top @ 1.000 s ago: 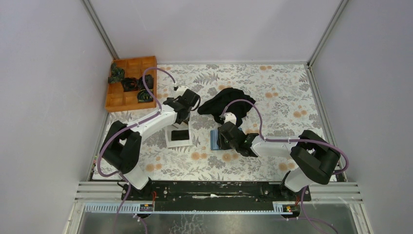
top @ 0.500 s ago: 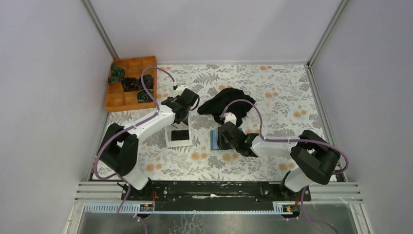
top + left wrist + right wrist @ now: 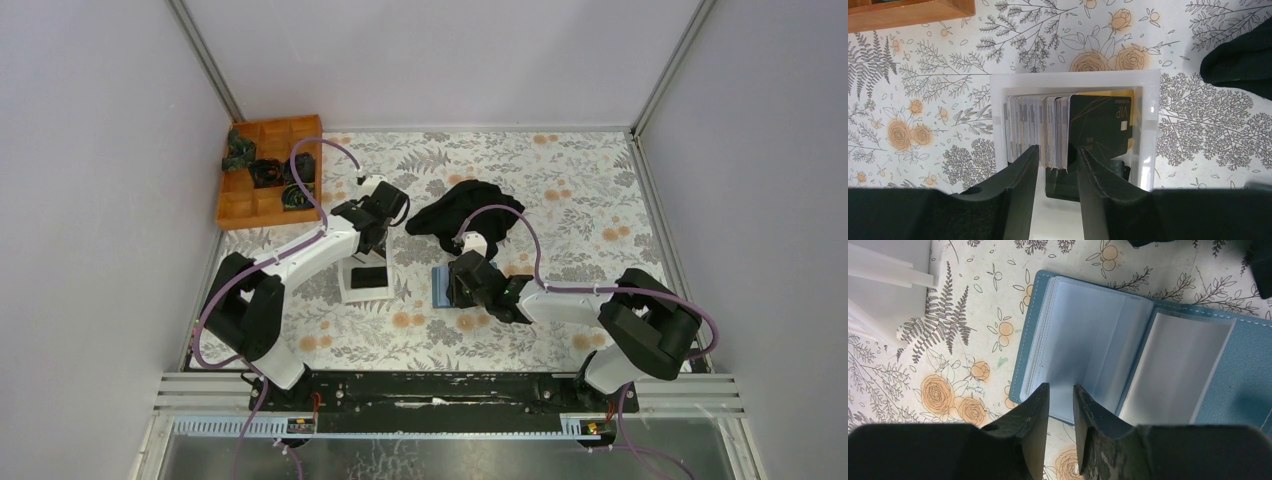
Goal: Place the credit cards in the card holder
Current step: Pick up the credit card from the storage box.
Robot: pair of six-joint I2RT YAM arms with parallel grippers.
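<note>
The credit cards (image 3: 1038, 130) stand on edge in a packed pale stack inside the white tray (image 3: 1073, 80). A black VIP card (image 3: 1100, 125) leans on the stack's right side. My left gripper (image 3: 1057, 150) is open, its jaws either side of the stack's near edge; no grip shows. From above it (image 3: 372, 238) sits over the tray (image 3: 350, 290). The card holder (image 3: 1088, 335) lies open, teal-blue with pale plastic sleeves. My right gripper (image 3: 1061, 387) hovers over the near edge of its left page, jaws slightly apart and empty. From above the holder (image 3: 439, 283) shows beside that gripper (image 3: 462, 285).
A big black cloth (image 3: 465, 212) lies just behind the card holder and shows in the left wrist view (image 3: 1243, 55). A wooden compartment box (image 3: 268, 170) with dark items stands at the back left. A dark flat item (image 3: 1088, 182) lies in the tray under the stack.
My left gripper has shifted slightly over the tray. My right gripper has stayed over the open card holder.
</note>
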